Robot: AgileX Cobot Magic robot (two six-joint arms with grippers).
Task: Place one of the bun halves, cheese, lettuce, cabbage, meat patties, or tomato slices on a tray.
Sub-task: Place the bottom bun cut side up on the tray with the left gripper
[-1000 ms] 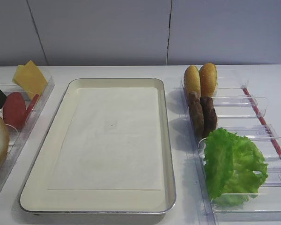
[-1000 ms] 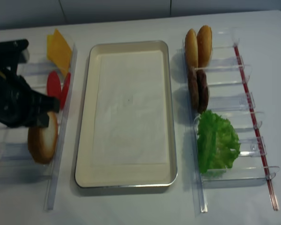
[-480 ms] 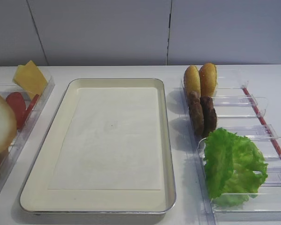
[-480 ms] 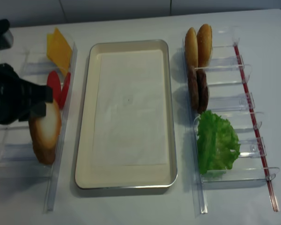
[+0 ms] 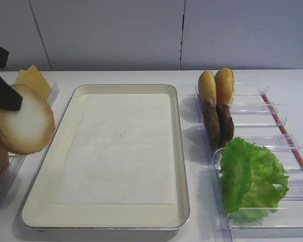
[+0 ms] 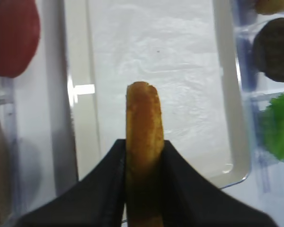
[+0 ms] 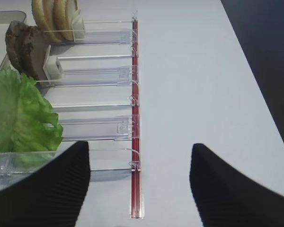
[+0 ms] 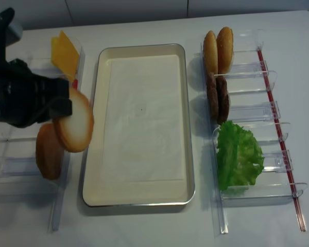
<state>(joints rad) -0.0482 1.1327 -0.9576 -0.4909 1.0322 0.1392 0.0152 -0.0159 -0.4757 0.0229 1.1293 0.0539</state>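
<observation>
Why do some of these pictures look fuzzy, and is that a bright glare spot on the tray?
In the left wrist view the bun half pinched in the left tool sits so near the lens that it blurs, and the tray rim carries a white glare patch. In the right wrist view the right tool is dark and soft-edged.

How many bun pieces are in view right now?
4: one bun half held by the left gripper beside the tray; a darker bun in the left holder; two upright buns top right. More may be hidden.
</observation>
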